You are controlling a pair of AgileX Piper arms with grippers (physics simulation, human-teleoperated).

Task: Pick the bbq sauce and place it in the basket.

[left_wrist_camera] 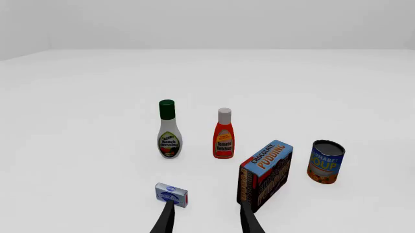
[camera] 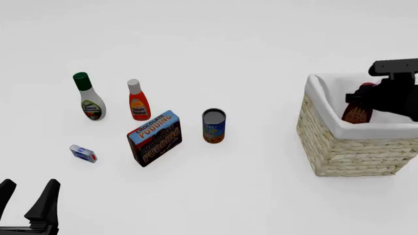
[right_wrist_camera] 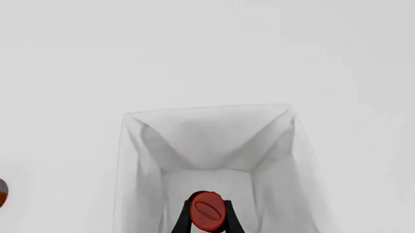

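The right gripper clamps the bbq sauce (cap toward the wrist) inside the basket; the left gripper idles, fingers apart.

right gripper clamps bbq sauce inside basket, frame right | left gripper spread, lower-left corner | ranch, ketchup upper left

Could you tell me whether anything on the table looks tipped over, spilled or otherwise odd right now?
Nothing stands out. The ranch bottle, ketchup bottle, soup can and pudding box stand upright; the right gripper holds the bbq sauce inside the basket.
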